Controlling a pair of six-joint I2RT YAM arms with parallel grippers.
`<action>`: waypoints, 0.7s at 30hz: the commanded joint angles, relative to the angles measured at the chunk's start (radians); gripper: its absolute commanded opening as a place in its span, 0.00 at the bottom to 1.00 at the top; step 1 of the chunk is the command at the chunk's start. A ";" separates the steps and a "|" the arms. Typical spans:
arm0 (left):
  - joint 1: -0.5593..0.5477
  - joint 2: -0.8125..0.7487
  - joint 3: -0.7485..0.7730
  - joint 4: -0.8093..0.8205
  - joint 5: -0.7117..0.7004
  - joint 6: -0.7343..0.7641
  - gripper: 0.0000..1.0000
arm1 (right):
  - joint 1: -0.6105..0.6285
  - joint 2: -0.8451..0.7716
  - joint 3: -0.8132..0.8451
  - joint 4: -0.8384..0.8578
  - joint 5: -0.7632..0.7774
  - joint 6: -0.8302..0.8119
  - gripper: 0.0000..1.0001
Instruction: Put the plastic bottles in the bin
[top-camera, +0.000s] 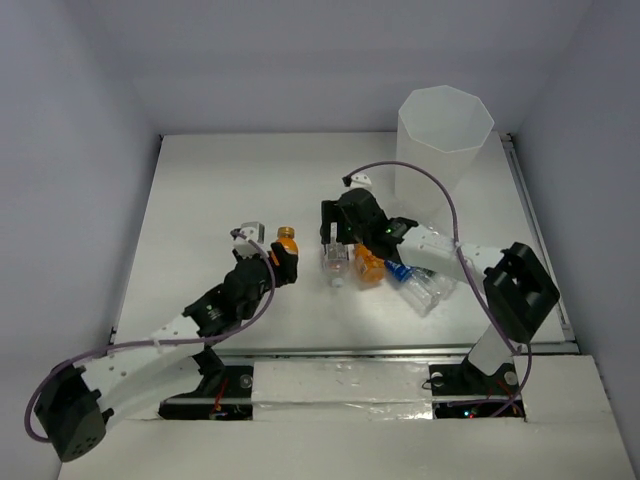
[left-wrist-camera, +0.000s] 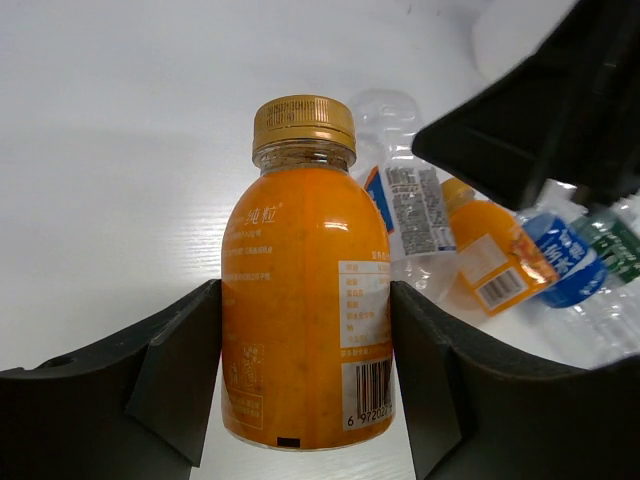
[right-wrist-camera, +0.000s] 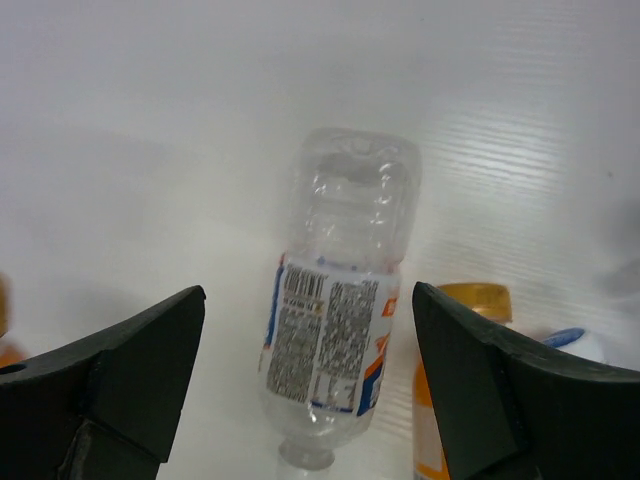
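Bottles are what both arms are busy with, each tool at its own one. The left tool (left-wrist-camera: 305, 360) is closed on an orange bottle (left-wrist-camera: 300, 300). Its two dark fingers (left-wrist-camera: 180, 370) press flat against the lower sides of the body, below the gold-coloured cap, and the bottle stands upright between them. We judge the low, square hold sensible, because it clamps the widest and stiffest part and keeps the cap clear.

The right tool (right-wrist-camera: 308, 300) is wide open and holds nothing. Its fingers straddle a clear bottle (right-wrist-camera: 335, 330) lying on its side on the counter (top-camera: 210, 190), with bare white surface showing on both sides of it. Straddling the bottle across its width suits a closing pinch on the labelled middle, where the thin plastic would likely give least.

Just beside that bottle lie a second orange bottle (top-camera: 368, 266), a blue-labelled bottle (top-camera: 400, 272) and more clear ones, bunched close together. The right arm therefore has little room to stray.

The bin (top-camera: 445, 140) stands at the far right of the counter, well apart from the left tool's bottle and nearer the right arm. Through its cloudy wall we cannot tell whether anything lies inside. By our reckoning most of the work remains — one bottle is gripped, another merely framed, and the rest lie loose on the counter.
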 joint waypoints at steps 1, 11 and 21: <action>-0.016 -0.132 -0.046 0.016 -0.057 -0.041 0.42 | -0.026 0.062 0.112 -0.073 0.041 -0.022 0.90; -0.016 -0.193 -0.090 0.065 -0.033 -0.036 0.43 | -0.061 0.265 0.276 -0.142 -0.058 -0.056 0.91; -0.016 -0.237 -0.107 0.088 -0.016 -0.030 0.43 | -0.061 0.346 0.373 -0.161 -0.100 -0.051 0.52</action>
